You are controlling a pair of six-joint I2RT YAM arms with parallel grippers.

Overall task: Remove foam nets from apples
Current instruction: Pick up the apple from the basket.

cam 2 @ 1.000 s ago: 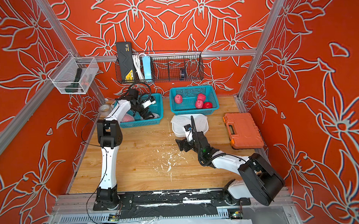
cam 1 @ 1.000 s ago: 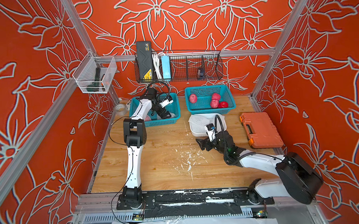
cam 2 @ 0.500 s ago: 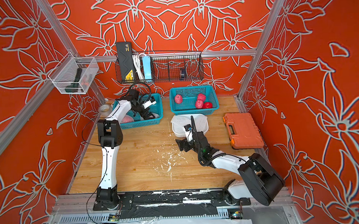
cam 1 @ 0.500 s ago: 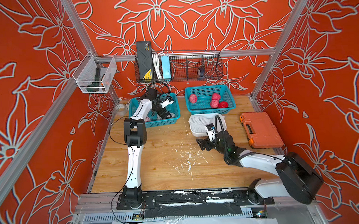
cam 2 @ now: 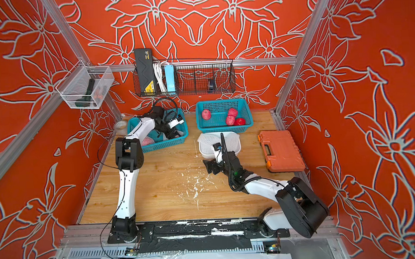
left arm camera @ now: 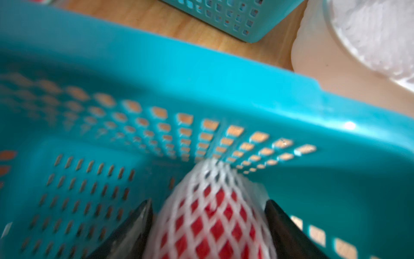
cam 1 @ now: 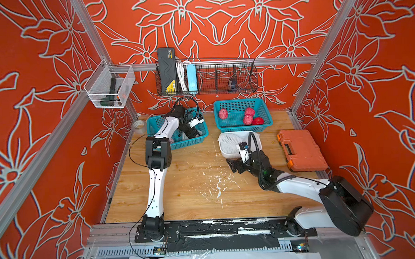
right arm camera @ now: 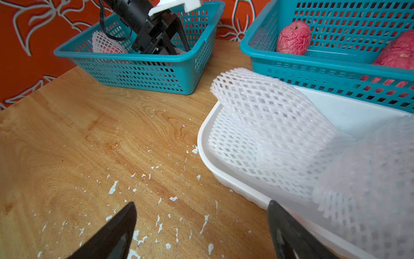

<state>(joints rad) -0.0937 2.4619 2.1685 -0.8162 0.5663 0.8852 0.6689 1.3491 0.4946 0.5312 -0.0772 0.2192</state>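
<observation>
My left arm (cam 1: 154, 184) stretches forward and dips into the teal basket (left arm camera: 201, 89), left gripper (left arm camera: 207, 204) straddling a netted apple (left arm camera: 215, 226), grip too blurred to judge, while my low right arm (cam 1: 298, 186) holds the right gripper (right arm camera: 201, 203) spread wide and empty, just beside the tray (right arm camera: 202, 152) of nets (right arm camera: 268, 125).

Worn wood-grain counter (cam 1: 180, 195), matt, speckled with white flakes (right arm camera: 113, 187). Teal baskets (right arm camera: 143, 67) in smooth moulded plastic, bit of sheen on the rims. Soft white foam nets (right arm camera: 268, 134), matt, kinda spongy. Wrinkly, dull-skinned pink apples (right arm camera: 293, 38), plus a shiny smooth red apple (cam 1: 258, 121). Smooth glossy white plastic tray (right arm camera: 202, 145). Matt orange plastic case (cam 1: 300, 150). Black metal wire rack (cam 1: 223, 79), pale metal frame rails (cam 1: 282, 60).
</observation>
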